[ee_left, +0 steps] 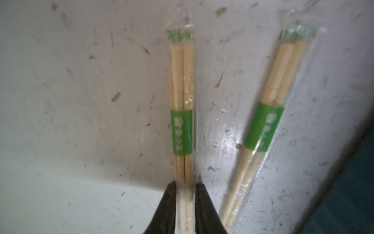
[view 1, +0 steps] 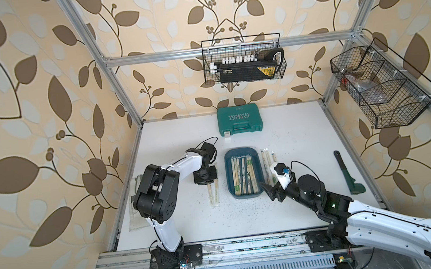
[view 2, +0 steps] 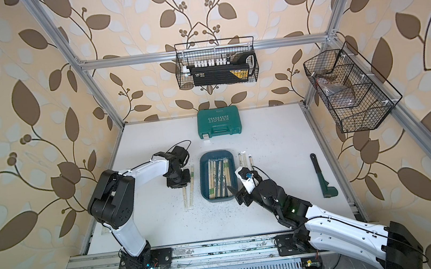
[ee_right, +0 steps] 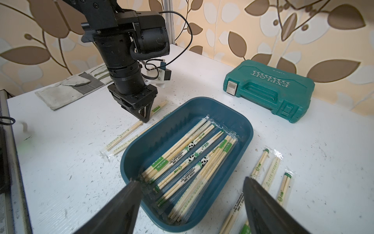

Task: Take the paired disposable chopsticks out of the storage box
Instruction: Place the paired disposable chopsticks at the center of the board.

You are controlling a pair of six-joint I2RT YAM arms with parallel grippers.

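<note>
Closest to the rail, the right gripper (ee_right: 190,180) is hanging over the near end of the storage box (ee_right: 232,117), jaws spread wide and holding nothing. The box is sitting mid-table, and a bunch of paired disposable chopsticks (ee_right: 192,160) are lying lengthwise inside it. A few more wrapped pairs (view 1: 267,159) are lying on the table (view 1: 191,222) just beside the box on the right arm's side. Over on the other side, the left gripper (ee_left: 185,184) is pointing straight down with its tips at the tabletop, pinching one wrapped pair (ee_left: 183,91) between nearly closed jaws; a second pair (ee_left: 269,113) is lying just beside that one. Further back, a green tool case (view 1: 240,119) is sitting by the far edge.
</note>
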